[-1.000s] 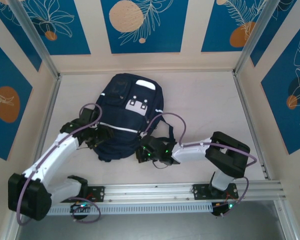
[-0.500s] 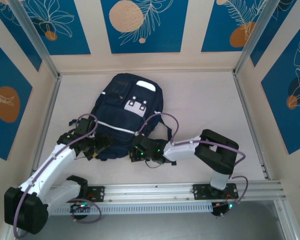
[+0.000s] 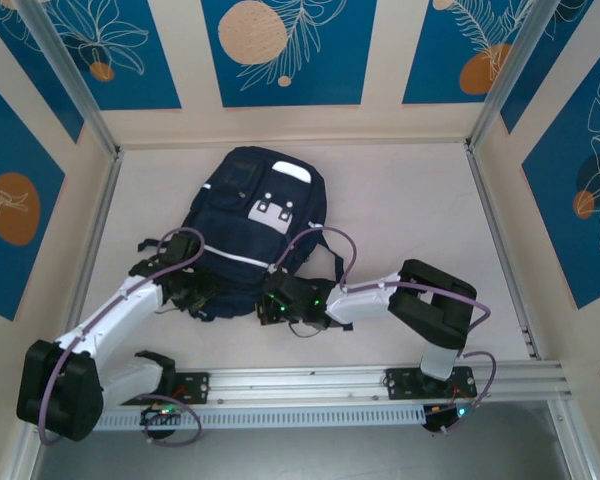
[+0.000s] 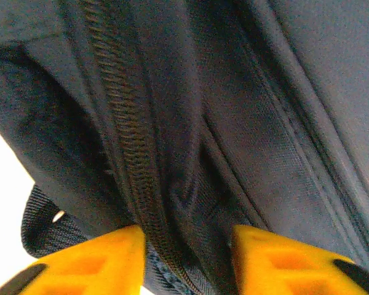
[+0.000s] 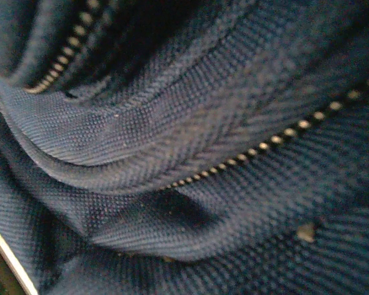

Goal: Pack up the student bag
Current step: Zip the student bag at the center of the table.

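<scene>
Scanning from the left side of the table (image 3: pixel 410 200): the left arm is reaching in over a loose dark strap (image 3: pixel 146 243) that is trailing off the student bag (image 3: pixel 255 225). The bag is lying flat mid-table, front pocket up, its near edge towards the arm bases. The left gripper (image 3: pixel 193 293) is sitting on the bag's near left corner. In the left wrist view, its yellow fingers (image 4: pixel 92 264) are closing on a raised fold of navy fabric, with a closed zipper (image 4: pixel 126 153) running down between them. A webbing loop (image 4: pixel 40 224) is hanging just left of the fold.

Moving right, the right gripper (image 3: pixel 270 307) is pressing against the bag's near edge, just beside the left one. Its wrist camera is showing me rumpled navy cloth and a line of pale zipper teeth (image 5: pixel 283 138). I cannot tell how its jaws are standing. A purple cable (image 3: pixel 335 245) is arching over the right forearm, above the bag's right side. The aluminium rail (image 3: pixel 320 380) is running along the near edge.
</scene>
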Available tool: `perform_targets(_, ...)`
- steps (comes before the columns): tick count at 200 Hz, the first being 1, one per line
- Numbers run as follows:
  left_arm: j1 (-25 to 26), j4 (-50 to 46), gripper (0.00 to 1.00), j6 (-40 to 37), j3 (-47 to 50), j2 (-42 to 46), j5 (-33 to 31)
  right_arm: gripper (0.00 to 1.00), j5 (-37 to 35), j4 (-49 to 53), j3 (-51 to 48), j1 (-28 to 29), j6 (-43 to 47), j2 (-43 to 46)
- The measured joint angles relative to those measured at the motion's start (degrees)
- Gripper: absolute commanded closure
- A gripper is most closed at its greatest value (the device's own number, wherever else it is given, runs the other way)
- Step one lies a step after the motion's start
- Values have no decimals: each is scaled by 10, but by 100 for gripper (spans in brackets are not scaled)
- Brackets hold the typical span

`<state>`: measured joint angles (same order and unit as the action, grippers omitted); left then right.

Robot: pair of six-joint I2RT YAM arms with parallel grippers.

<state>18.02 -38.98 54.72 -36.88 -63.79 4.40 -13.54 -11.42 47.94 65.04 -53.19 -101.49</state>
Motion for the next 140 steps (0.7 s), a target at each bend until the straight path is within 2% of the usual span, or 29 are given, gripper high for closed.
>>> perform_targets(13,0,1,100,-2,0,-2,-6,100,0,5,0,0,8,0)
perform_targets(68,0,3,100,0,0,0,-15,100,2,8,-13,-21,45,7)
perform_targets(140,0,2,100,-4,0,6,-17,100,0,16,-44,-38,154,46)
